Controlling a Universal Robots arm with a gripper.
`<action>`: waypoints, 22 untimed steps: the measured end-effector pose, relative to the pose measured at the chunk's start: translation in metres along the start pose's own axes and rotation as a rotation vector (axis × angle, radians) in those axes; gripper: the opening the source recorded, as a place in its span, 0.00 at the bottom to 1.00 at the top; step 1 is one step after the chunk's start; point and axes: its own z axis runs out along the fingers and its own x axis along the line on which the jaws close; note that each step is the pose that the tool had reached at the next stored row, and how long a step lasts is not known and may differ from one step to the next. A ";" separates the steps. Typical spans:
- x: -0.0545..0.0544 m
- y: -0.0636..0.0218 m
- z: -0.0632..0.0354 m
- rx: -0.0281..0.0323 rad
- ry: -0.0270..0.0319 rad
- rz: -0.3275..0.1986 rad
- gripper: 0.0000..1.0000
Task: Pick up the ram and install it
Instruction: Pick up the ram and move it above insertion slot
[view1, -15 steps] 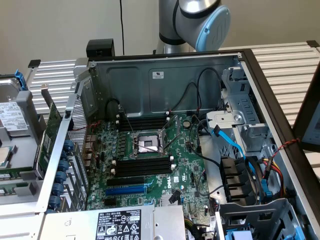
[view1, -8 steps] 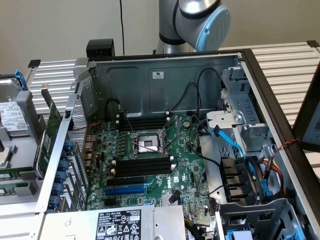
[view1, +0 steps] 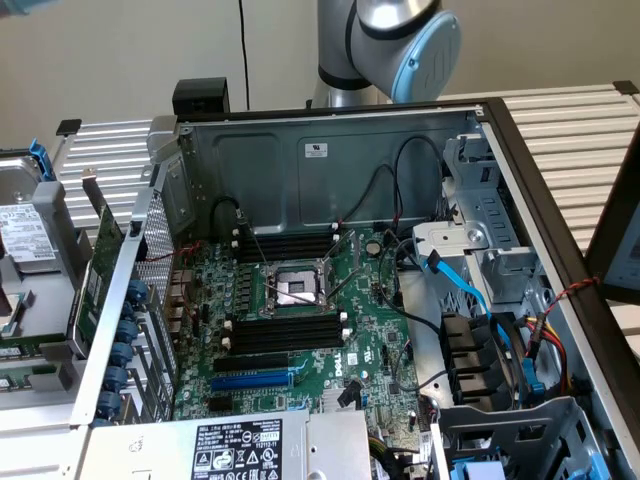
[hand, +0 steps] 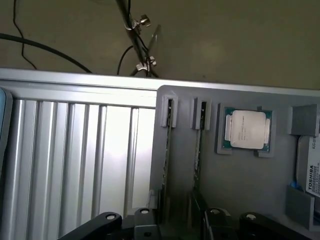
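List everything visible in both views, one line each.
ram: two sticks, greenish, on edge in the tray's slots
tray: one, grey, on the table
processor chip: one, silver, in the tray beside the ram
hard drive: one, white-labelled, at the tray's edge
table: one, silver, slatted, under the tray
computer case: one, grey, open
motherboard: one, green, inside the case
memory slots: two banks, black, either side of the socket
socket: one, silver, middle of the motherboard
cable: one, blue, exterior view's right of the motherboard
arm: one, silver with blue cap, behind the case
fingers: two, black, open, over the tray by the ram
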 end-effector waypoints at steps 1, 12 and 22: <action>0.000 0.0003 0.0018 0.0009 0.0001 0.000 0.39; 0.002 0.0004 0.0217 0.0103 0.0000 0.025 0.39; 0.002 0.0024 0.0400 0.0146 0.0001 0.033 0.39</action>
